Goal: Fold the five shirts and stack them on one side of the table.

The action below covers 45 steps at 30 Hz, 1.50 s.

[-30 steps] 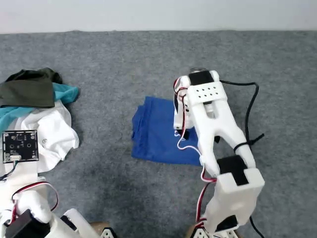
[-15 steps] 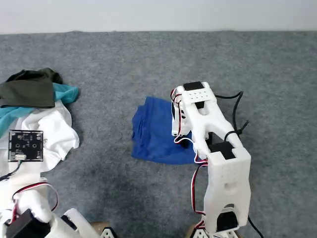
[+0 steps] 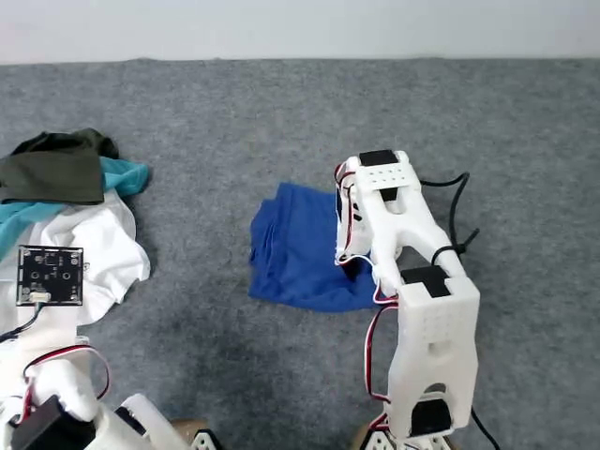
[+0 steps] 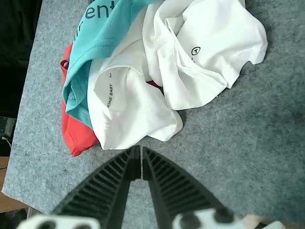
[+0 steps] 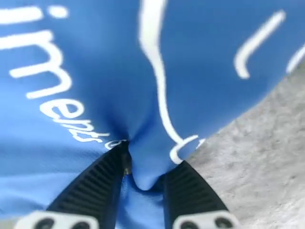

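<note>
Just now I lowered the right arm [image 3: 417, 281], the right jaws then pinching the blue shirt [image 3: 295, 253], so a fold seemed begun; the left jaws stayed closed, empty.

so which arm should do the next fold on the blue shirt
Right: the right gripper is shut on a pinch of the blue shirt, while the left gripper hangs shut by the shirt pile.

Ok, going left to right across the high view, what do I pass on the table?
Heap of unfolded shirts → blue shirt → right arm, which reaches over the blue shirt's right edge.
</note>
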### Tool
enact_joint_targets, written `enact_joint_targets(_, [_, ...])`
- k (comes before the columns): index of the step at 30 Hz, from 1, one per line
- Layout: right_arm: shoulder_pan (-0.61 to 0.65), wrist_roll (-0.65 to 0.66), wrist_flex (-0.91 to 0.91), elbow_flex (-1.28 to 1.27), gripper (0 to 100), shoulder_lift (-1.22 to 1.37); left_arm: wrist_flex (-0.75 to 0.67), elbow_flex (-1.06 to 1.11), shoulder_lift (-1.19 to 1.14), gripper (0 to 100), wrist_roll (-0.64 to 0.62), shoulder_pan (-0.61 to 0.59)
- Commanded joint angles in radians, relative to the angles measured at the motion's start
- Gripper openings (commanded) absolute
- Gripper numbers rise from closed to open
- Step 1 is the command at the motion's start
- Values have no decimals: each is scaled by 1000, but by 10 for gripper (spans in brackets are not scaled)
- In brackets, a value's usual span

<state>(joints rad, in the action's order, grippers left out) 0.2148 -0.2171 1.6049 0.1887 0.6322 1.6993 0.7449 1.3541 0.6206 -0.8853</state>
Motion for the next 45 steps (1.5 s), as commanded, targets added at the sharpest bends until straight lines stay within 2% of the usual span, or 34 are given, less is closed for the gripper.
enact_joint_targets(1, [-62,180,-31,-5,9,-18,-5,-4,8,19,9,0])
enact_joint_targets(5, [-186,470,-133,-5,9,-65,-2,-4,9,19,9,0])
enact_joint_targets(9, [-311,882,-262,25,9,-93,2,-4,9,19,8,0])
enact_joint_targets(11, [-349,1036,-285,81,9,-85,2,-4,9,19,6,0])
enact_joint_targets(15, [-383,1206,-291,258,9,-30,2,-4,9,19,6,0])
enact_joint_targets(19, [-389,1301,-363,470,9,71,2,-4,9,19,6,0])
enact_joint_targets(22, [-381,1309,-364,582,9,156,3,-4,9,19,5,0])
enact_joint_targets(26, [-367,1300,-237,658,36,205,3,-4,9,19,5,-2])
enact_joint_targets(30, [-369,1111,-139,763,203,196,21,-4,9,19,5,-2])
enact_joint_targets(32, [-363,985,-93,835,236,188,25,-2,9,19,5,-2])
enact_joint_targets(36, [-335,829,47,962,220,189,20,22,9,19,5,-2])
enact_joint_targets(39, [-302,747,185,1013,159,197,20,15,9,19,5,-2])
enact_joint_targets(42, [-274,644,189,967,12,194,21,15,9,19,5,-2])
enact_joint_targets(45, [-248,555,189,891,33,197,21,13,9,19,5,-2])
